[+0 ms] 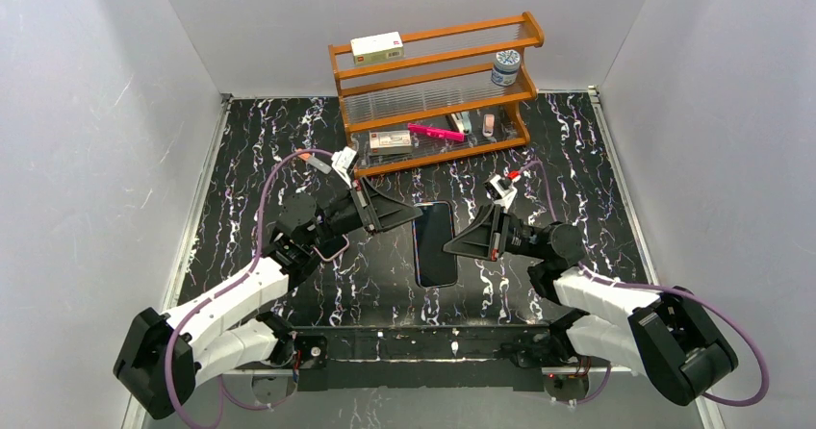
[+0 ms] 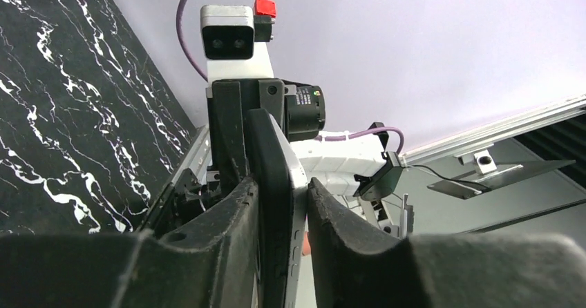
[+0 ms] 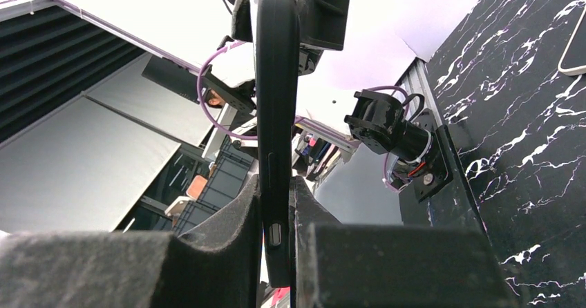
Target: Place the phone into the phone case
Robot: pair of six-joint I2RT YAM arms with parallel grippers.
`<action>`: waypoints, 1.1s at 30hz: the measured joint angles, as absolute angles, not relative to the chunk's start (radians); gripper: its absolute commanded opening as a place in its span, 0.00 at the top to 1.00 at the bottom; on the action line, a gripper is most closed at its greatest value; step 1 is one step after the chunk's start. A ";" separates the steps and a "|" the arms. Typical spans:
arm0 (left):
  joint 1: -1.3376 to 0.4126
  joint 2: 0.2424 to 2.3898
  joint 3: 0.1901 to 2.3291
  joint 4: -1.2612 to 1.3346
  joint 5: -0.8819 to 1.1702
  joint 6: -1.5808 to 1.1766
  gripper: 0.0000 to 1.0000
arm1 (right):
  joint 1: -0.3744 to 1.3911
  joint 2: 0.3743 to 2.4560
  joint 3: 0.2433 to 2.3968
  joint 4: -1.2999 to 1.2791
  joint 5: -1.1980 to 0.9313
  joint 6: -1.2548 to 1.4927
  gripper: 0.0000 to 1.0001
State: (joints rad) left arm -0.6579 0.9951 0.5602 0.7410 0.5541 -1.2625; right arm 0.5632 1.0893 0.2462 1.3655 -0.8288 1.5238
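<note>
The phone, glossy dark screen up, is held between both grippers over the middle of the table. In the left wrist view its pale metallic rim lies against the matte black phone case, both seen edge-on. My left gripper is shut on the two together, one finger on the case, the other on the phone's side. My right gripper is shut on the opposite edge; there the black case with a side button shows. The camera cut-outs are hidden.
A wooden rack at the back holds boxes, a jar and a pink pen. A pink-rimmed slab lies on the marbled black table under my left arm; it also shows in the right wrist view. Grey walls stand on three sides.
</note>
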 measured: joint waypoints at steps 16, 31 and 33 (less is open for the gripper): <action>-0.656 1.001 0.497 0.764 0.516 -1.320 0.85 | 0.578 1.156 0.230 1.380 -0.823 1.542 0.86; -0.663 0.915 0.449 0.680 0.455 -1.328 0.35 | 0.625 1.336 0.220 1.492 -0.743 1.682 0.97; -0.663 0.913 0.449 0.681 0.453 -1.327 0.35 | 0.625 1.337 0.223 1.496 -0.743 1.697 0.97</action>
